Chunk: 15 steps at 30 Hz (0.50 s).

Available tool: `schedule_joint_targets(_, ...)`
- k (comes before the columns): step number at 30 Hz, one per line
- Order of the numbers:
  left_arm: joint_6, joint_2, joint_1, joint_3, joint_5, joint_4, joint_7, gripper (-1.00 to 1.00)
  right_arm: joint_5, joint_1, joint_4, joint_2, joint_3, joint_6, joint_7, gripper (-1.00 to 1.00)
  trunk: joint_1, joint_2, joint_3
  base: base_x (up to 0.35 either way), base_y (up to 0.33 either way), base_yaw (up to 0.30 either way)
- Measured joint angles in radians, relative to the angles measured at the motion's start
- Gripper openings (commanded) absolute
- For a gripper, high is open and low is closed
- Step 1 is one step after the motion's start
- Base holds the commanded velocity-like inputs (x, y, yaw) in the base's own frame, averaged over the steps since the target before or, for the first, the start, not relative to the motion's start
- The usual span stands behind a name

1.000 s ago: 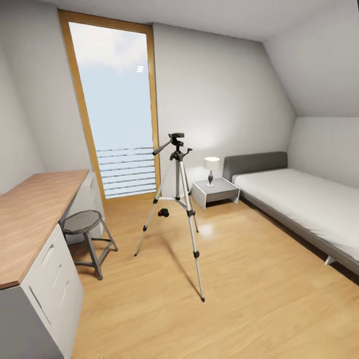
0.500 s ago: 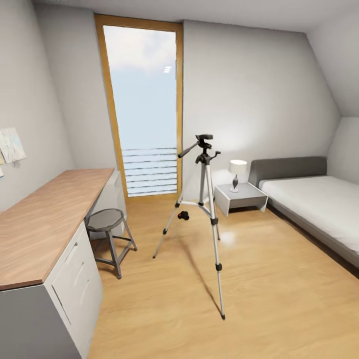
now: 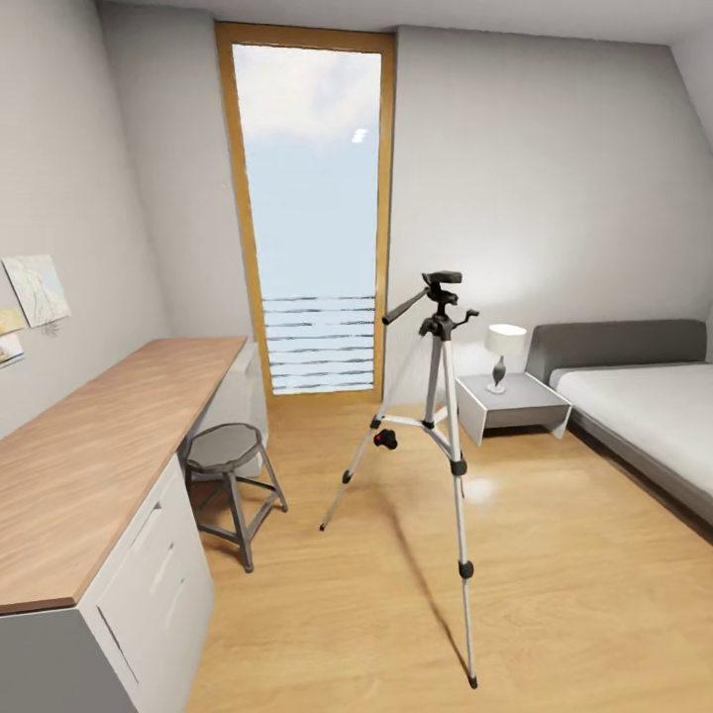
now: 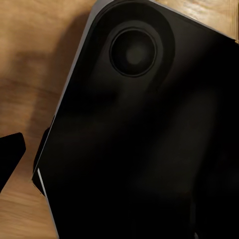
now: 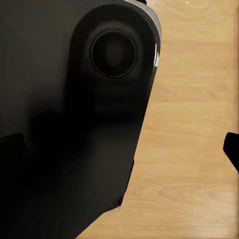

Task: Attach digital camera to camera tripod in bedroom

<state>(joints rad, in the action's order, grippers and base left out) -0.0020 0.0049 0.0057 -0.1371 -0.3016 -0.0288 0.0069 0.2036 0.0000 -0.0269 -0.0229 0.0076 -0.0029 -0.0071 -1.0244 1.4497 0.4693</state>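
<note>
**Tripod standing mid-room, camera on floor behind it**

Head view: camera tripod (image 3: 441,416) stands upright on the light wood floor (image 3: 555,594) of the bedroom, legs spread, black head and pan handle on top. Digital camera (image 3: 385,439) lies on the floor behind the tripod legs, red dot visible, apart from the tripod head. Behind: tall wood-framed window (image 3: 314,213). To one side a long wooden tabletop (image 3: 99,446) over white drawers, with a round grey stool (image 3: 226,465) just beside it. To the other side a nightstand (image 3: 515,404) carrying a small white lamp (image 3: 505,352), next to the grey bed (image 3: 644,396).

Wrist views: each looks down on a dark rounded robot body part over wood floor. A dark tip of the left fingers (image 4: 10,157) and of the right fingers (image 5: 231,149) shows at the frame edges; cannot tell how far apart either pair stands, nor any hold
</note>
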Motion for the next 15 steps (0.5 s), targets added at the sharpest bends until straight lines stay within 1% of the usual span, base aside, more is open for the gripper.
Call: schedule_joint_targets(15,0.005,-0.002,0.0,0.0,0.005,0.0,0.0,1.0,-0.004,0.0,0.0,0.0,0.0,-0.001,0.0,1.0,0.0,0.0,0.0,0.323,0.0,0.002)
